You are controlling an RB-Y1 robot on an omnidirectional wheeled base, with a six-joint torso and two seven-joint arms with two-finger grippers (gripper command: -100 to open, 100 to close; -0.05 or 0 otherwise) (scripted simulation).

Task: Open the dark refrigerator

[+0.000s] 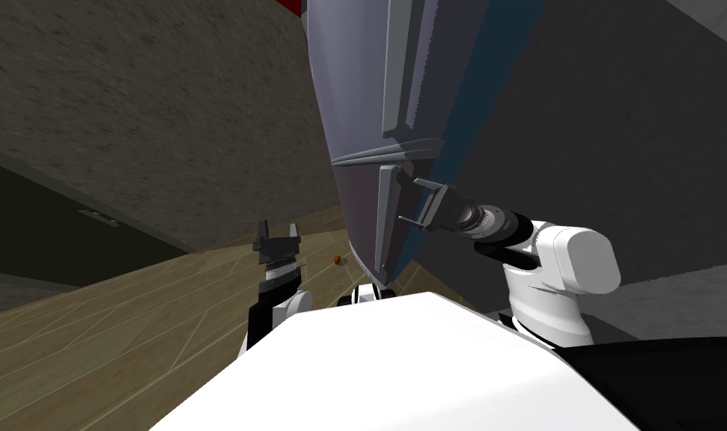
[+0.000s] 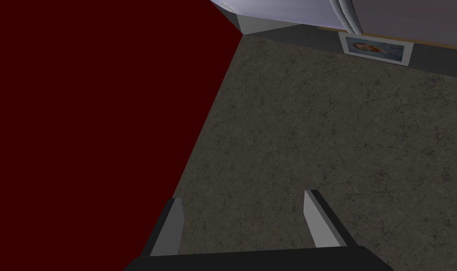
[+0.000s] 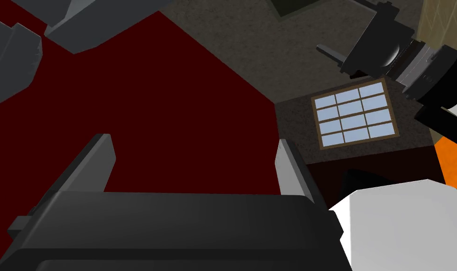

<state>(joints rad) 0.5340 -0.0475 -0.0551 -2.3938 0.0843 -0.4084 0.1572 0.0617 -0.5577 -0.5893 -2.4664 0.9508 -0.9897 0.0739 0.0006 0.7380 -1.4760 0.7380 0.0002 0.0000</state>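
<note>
Left tool point(image 1: 279, 230) hangs open, well short of the refrigerator point(image 1: 362, 90). Right tool point(image 1: 408, 200) is open too, just beside the refrigerator's lower handle point(image 1: 386, 224), not around it. Closing now would probably grab nothing or slip off the handle's edge.

Right claw point(image 3: 193, 143) spread, dark red surface point(image 3: 166, 84), grey blocks point(image 3: 11, 61), paned window point(image 3: 354, 114)

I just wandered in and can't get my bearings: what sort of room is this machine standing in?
Most likely a kitchen in a house. A tall dark refrigerator with long door handles stands right ahead, the floor is wood planks, and a paned window and a framed picture suggest a home.
</note>
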